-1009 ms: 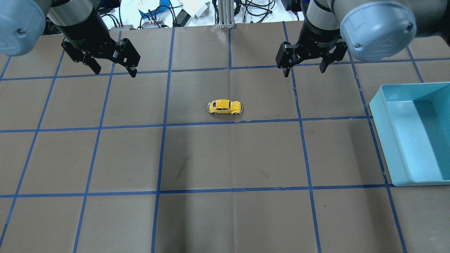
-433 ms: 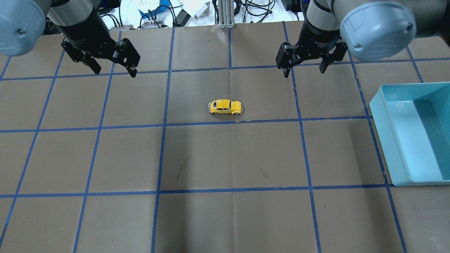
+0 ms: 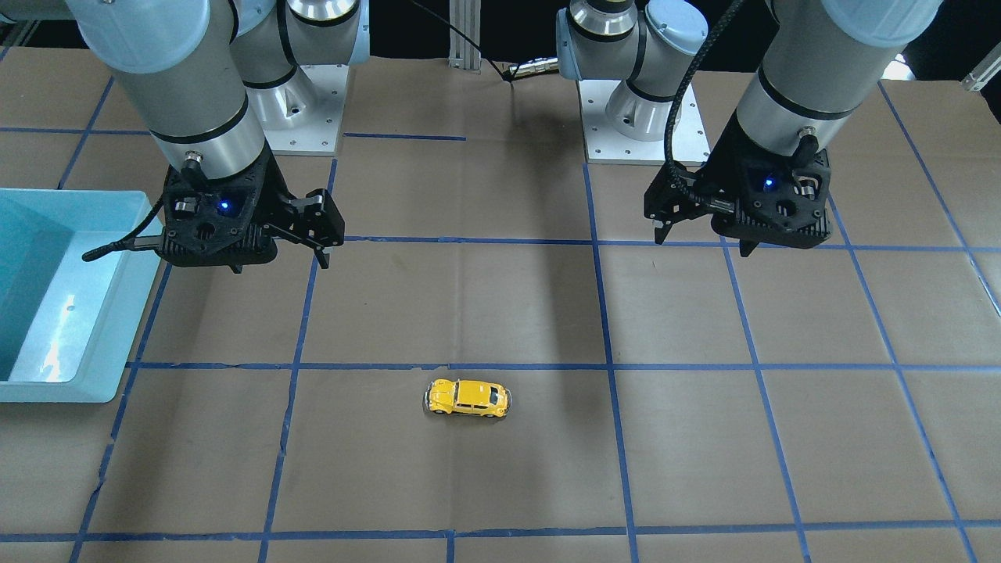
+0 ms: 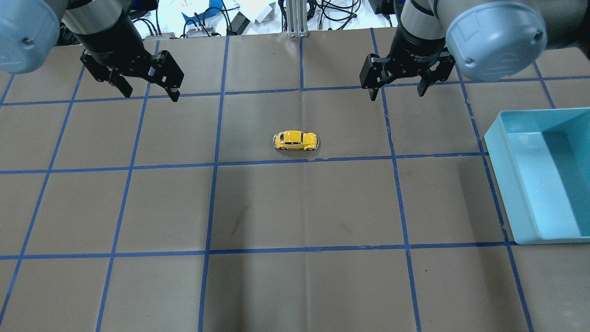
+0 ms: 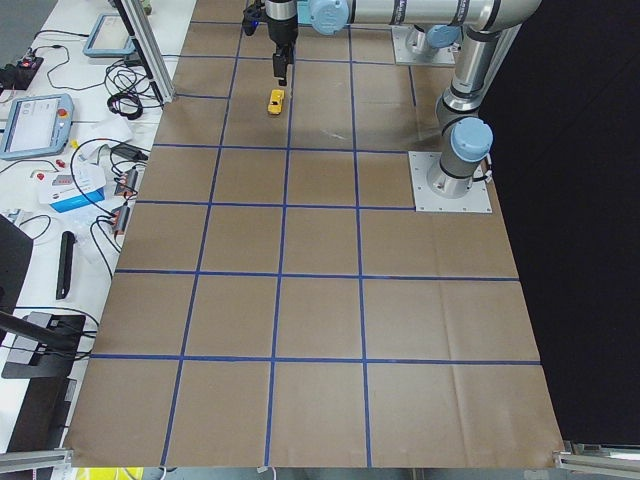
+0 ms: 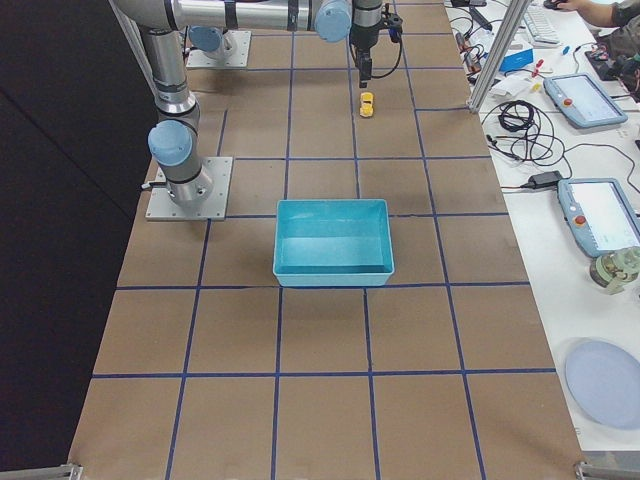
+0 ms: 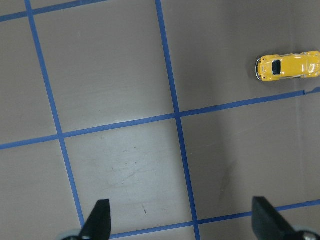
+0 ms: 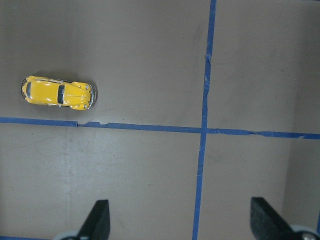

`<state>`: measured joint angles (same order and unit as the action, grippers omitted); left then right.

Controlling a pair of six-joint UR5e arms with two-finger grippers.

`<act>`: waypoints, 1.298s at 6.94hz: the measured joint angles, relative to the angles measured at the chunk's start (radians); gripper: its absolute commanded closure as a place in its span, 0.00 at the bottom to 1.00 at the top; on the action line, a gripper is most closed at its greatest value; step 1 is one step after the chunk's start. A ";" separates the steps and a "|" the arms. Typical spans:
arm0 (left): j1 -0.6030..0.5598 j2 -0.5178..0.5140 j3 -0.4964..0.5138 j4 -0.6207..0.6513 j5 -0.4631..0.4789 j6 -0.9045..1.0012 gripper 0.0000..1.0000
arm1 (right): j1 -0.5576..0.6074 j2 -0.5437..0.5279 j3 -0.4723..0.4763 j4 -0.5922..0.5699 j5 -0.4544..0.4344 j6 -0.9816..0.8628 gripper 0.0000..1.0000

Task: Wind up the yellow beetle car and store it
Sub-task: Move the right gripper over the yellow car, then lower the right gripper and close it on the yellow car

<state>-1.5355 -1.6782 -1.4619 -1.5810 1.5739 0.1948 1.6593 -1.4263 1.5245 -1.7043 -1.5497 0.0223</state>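
The yellow beetle car is found on its wheels on the table, at the centre of the overhead frame, just above a blue tape line; it is touched by neither gripper. The left gripper is held over the table at upper left of that frame, well apart from the car; its fingers are spread wide, bare table being seen between them. The right gripper is held at upper right, likewise well apart from the car; its fingers are spread wide. A teal bin is noted at the right edge, open side up.
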 measured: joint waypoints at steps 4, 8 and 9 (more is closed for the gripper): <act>0.000 0.000 0.000 0.000 0.000 0.002 0.00 | 0.082 0.062 -0.002 -0.147 0.007 -0.207 0.00; 0.000 0.000 0.000 0.000 -0.001 0.003 0.00 | 0.260 0.237 0.002 -0.405 0.016 -0.375 0.00; 0.000 0.001 -0.001 0.000 -0.001 0.004 0.00 | 0.267 0.257 0.014 -0.421 0.038 -0.445 0.00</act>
<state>-1.5355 -1.6771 -1.4629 -1.5815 1.5732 0.1986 1.9267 -1.1698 1.5380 -2.1253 -1.5117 -0.4228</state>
